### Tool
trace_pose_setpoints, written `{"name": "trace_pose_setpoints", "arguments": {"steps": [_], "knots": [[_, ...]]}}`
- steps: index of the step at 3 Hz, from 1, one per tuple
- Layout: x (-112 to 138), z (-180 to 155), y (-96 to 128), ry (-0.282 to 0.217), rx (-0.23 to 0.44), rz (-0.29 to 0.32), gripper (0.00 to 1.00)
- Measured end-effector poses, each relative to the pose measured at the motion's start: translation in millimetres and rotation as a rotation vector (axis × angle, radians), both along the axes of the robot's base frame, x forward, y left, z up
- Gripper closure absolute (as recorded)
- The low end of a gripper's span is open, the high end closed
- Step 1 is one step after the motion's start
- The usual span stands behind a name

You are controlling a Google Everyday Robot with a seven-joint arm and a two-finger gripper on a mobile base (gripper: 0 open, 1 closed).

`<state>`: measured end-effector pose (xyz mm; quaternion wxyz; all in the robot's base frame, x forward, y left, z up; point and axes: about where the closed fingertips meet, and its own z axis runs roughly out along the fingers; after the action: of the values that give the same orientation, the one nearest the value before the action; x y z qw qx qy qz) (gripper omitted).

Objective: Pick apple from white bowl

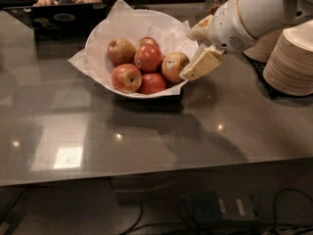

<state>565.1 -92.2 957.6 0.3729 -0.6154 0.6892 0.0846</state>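
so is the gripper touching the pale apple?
Cannot tell. Camera view: gripper, at the bowl rim, overlaps the apple at its right edge; no gap or contact shows.

Tool (189, 54) beside apple (174, 65) at white bowl (104, 31)

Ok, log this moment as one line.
stage: pre-grasp | gripper: fingers open, at white bowl rim | apple: in bowl, beside gripper, not gripped

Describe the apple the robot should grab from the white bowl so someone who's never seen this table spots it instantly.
On the grey counter sits a wide white bowl lined with paper and holding several apples. The apple is the one at the bowl's right edge, next to the open gripper. It is yellowish-tan with a small white sticker, paler than its redder neighbours.
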Motion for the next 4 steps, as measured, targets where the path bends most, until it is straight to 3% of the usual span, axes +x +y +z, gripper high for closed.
{"name": "trace_pose_setpoints", "arguments": {"steps": [4], "knots": [[27,-23,25,0.044,0.007,0.031,0.32]]}}
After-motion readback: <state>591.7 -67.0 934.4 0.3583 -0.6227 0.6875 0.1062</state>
